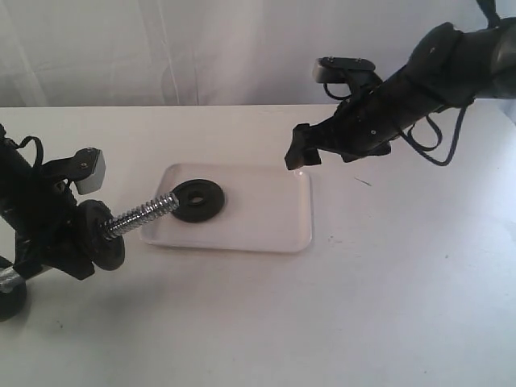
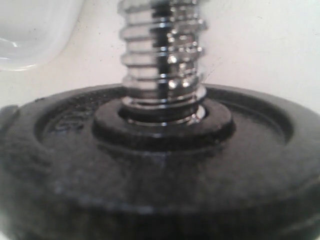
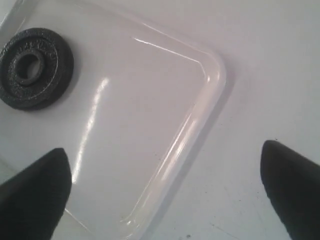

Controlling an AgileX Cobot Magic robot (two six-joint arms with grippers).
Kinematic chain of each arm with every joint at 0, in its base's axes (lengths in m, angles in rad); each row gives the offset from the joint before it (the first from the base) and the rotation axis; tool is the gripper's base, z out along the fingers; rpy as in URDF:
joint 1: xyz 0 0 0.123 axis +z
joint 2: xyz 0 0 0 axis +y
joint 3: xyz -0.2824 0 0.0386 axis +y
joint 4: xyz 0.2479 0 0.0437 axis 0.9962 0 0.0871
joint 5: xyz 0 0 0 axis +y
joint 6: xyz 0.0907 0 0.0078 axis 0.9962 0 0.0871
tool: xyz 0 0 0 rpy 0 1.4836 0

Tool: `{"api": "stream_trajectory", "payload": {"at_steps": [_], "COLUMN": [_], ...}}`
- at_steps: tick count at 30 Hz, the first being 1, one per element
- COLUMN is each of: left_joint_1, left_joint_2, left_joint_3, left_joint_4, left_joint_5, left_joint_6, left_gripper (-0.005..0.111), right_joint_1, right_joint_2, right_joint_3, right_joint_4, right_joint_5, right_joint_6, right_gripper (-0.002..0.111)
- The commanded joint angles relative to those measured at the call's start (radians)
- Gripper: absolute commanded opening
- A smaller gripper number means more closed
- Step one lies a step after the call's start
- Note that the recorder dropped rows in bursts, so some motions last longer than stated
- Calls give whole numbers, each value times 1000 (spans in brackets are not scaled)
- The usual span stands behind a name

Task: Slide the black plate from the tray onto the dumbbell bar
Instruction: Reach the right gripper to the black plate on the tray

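The black plate (image 1: 197, 201) (image 3: 35, 67) lies flat in the left part of the white tray (image 1: 274, 230) (image 3: 200, 115). The chrome dumbbell bar (image 1: 145, 215) (image 2: 162, 55) is held slanted off the table by my left gripper (image 1: 56, 242), and its threaded end points at the plate, just short of it. The left fingers are hidden behind a second black disc (image 1: 103, 235) (image 2: 160, 190) that sits on the bar. My right gripper (image 1: 297, 155) (image 3: 165, 195) hovers open above the tray's far right corner, with nothing between its fingertips (image 3: 35, 192).
The bar's other end (image 1: 6, 280) sticks out at the left edge, with a dark round part (image 1: 11, 300) below it. The white table (image 1: 387, 306) spreads to the right of and in front of the tray. A white curtain (image 1: 161, 48) hangs behind.
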Motion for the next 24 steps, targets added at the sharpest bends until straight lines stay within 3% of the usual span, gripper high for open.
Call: {"api": "stream_trajectory", "payload": {"at_steps": [1,5,14,24], "left_joint_1": [4,4,4,4], "left_joint_2": [-52,-52,-52,-52], "left_joint_3": [-11,-11,-11,-11], "left_joint_4": [-96,-96,-96,-103], "left_joint_5": [75,86,90,101], "left_joint_6": [10,10,12,12], "left_gripper": [0,0,0,0], "right_joint_1": [2,24,179,266], "right_joint_2": [86,156,241,309], "right_joint_3": [-92,-171,-270,-327], "right_joint_4": [39,115,115,115], "right_joint_5": [72,47,-43,-160], "right_joint_6": [-107,-133,-132,-132], "right_gripper": [96,99,99,99]}}
